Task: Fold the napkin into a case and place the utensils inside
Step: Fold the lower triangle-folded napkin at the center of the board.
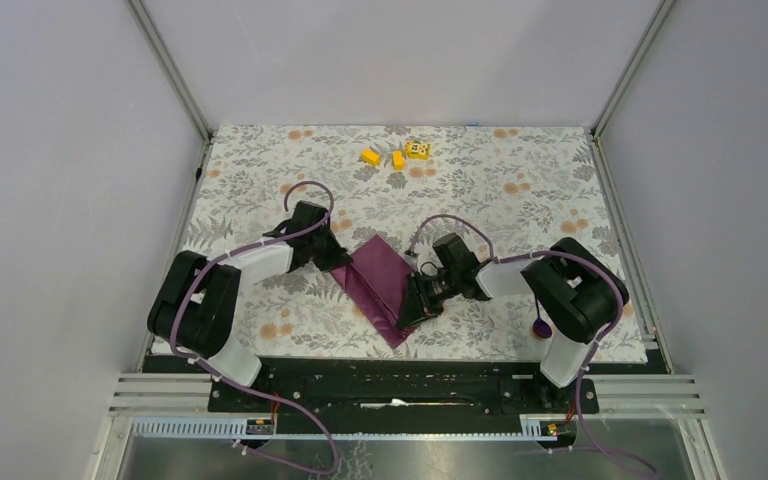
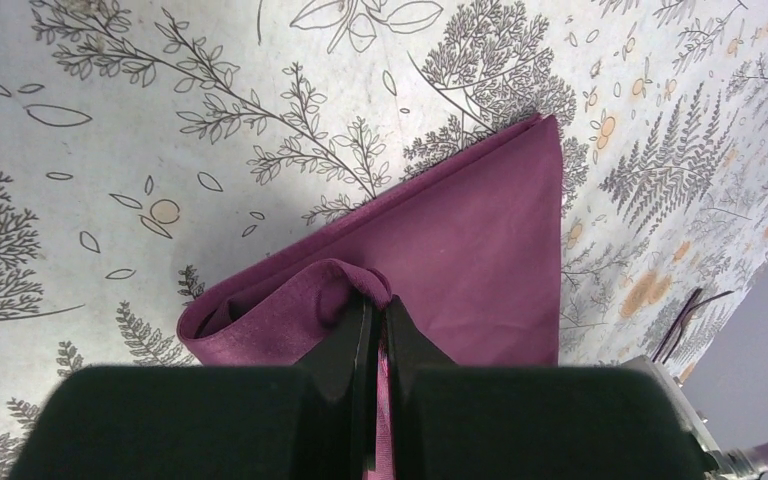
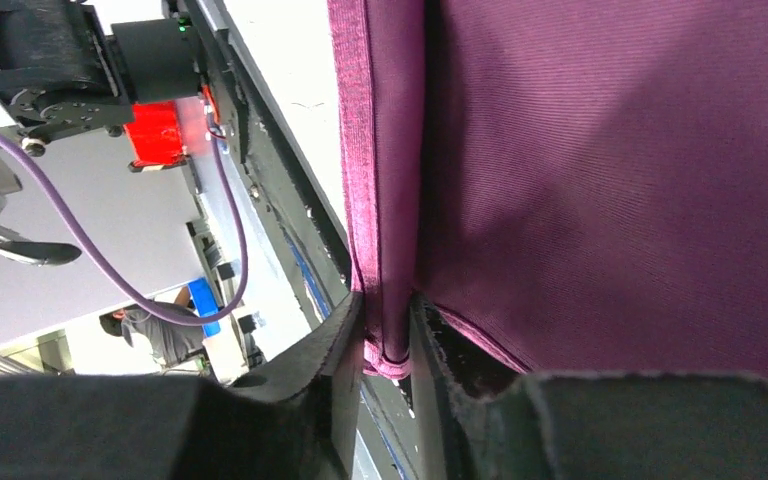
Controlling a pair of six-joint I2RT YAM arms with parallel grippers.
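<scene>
The plum-purple napkin (image 1: 380, 278) lies folded into a narrow slanted band on the floral tablecloth between the two arms. My left gripper (image 1: 332, 262) is at its upper left end, shut on a bunched fold of the napkin (image 2: 460, 250), and cloth shows between the closed jaws of the gripper (image 2: 378, 300). My right gripper (image 1: 412, 312) is at the band's near end. Its jaws stand a little apart, and the hemmed edge of the napkin (image 3: 610, 180) hangs loosely in the gripper (image 3: 388, 335). A dark purple spoon bowl (image 1: 540, 326) peeks out beside the right arm's base. The fork is out of view.
Three small yellow blocks (image 1: 397, 155) lie at the far middle of the tablecloth (image 1: 520, 190). The black base rail (image 1: 400, 380) runs along the near edge. Grey walls close in both sides.
</scene>
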